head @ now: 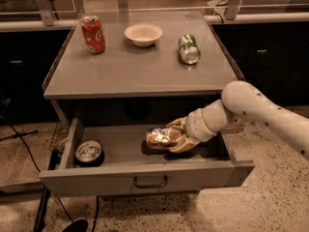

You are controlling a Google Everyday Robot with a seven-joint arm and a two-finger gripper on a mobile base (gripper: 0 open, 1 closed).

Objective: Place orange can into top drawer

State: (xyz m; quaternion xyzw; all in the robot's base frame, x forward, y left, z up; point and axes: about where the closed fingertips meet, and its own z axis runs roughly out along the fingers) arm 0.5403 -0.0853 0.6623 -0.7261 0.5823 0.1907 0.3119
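The top drawer (145,178) is pulled open below the grey cabinet top; its front panel carries a small curved handle (150,181). My gripper (175,137) reaches in from the right and is shut on the orange can (160,137). The can lies on its side, low inside the middle of the drawer, just above or on the drawer floor; I cannot tell whether it touches.
A second can (89,152) stands upright in the drawer's left part. On the cabinet top (135,69) stand a red cola can (92,34), a white bowl (143,34) and a green can (189,49) lying on its side.
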